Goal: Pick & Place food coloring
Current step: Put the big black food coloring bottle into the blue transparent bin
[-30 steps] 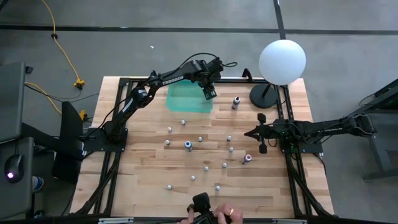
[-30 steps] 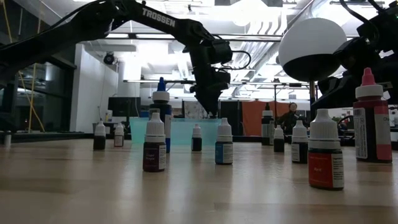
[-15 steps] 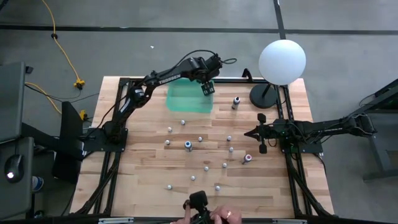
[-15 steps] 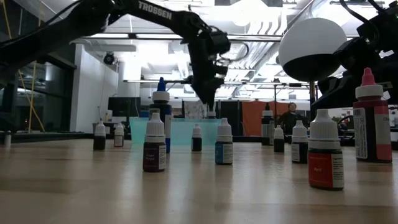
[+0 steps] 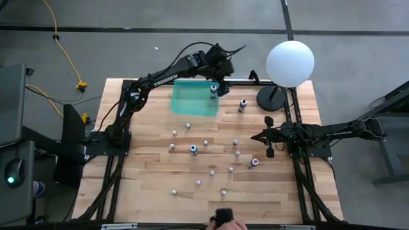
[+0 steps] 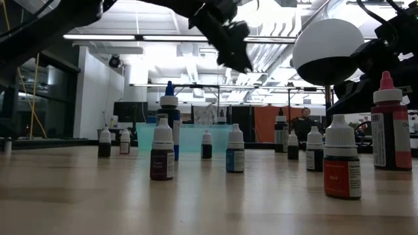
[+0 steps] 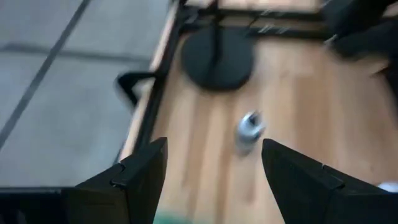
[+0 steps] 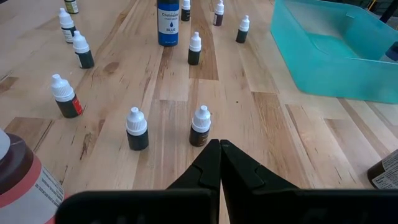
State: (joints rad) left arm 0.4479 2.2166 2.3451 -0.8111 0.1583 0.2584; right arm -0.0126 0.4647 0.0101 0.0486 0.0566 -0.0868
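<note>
Left gripper [image 5: 218, 71] up above the far right corner of the teal bin [image 5: 192, 102], fingers [image 7: 140, 177] spread wide with nothing between them; in the left wrist view a small bottle [image 7: 249, 129] and the lamp base [image 7: 217, 57] lie on the wood below. One bottle [image 5: 213, 91] sits inside the bin at its right edge. Right gripper [image 5: 267, 137] parked at the right side of the table [image 5: 147, 185], fingers [image 8: 211, 165] pressed together, empty. Rest of the food coloring bottles [image 5: 206, 143] scattered upright over mid-table, well apart: a taller blue one [image 8: 167, 23], a pink-capped one [image 6: 390, 124] near the right arm, one with red label [image 6: 342, 156] up front in the low view. White globe lamp [image 5: 289, 62] at far right corner.
</note>
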